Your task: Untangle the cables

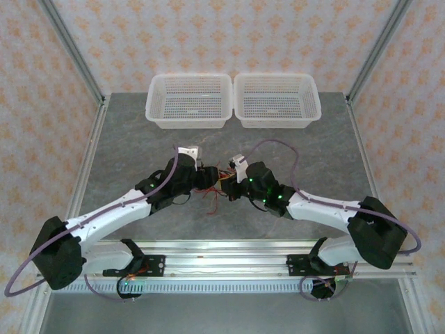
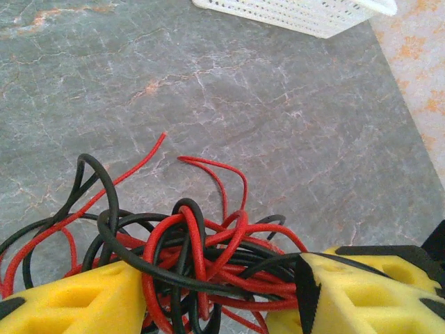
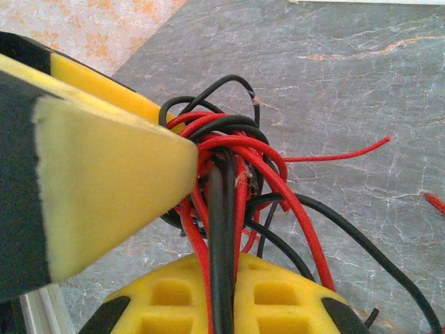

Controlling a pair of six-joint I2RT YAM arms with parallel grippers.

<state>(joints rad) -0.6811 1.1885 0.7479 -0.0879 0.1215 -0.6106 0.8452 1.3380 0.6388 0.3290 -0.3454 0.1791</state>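
The cables (image 1: 217,186) are a knot of thin red and black wires held up above mid-table between my two arms. In the left wrist view the knot (image 2: 201,250) bulges between my left gripper's (image 2: 222,285) yellow fingers (image 2: 76,299), which stand well apart and open; one black wire runs across the right finger. In the right wrist view my right gripper (image 3: 226,278) is shut on a black and a red strand of the cables (image 3: 233,149), which rise from its closed pads into the knot. A yellow finger (image 3: 111,174) of the left gripper presses in from the left. From above, left gripper (image 1: 207,179) and right gripper (image 1: 235,182) nearly meet.
Two white mesh baskets (image 1: 189,101) (image 1: 277,99) stand side by side at the table's far edge; a corner of one basket (image 2: 299,12) shows in the left wrist view. Grey marbled tabletop (image 1: 313,153) lies bare around the knot. Loose red ends trail toward the near rail.
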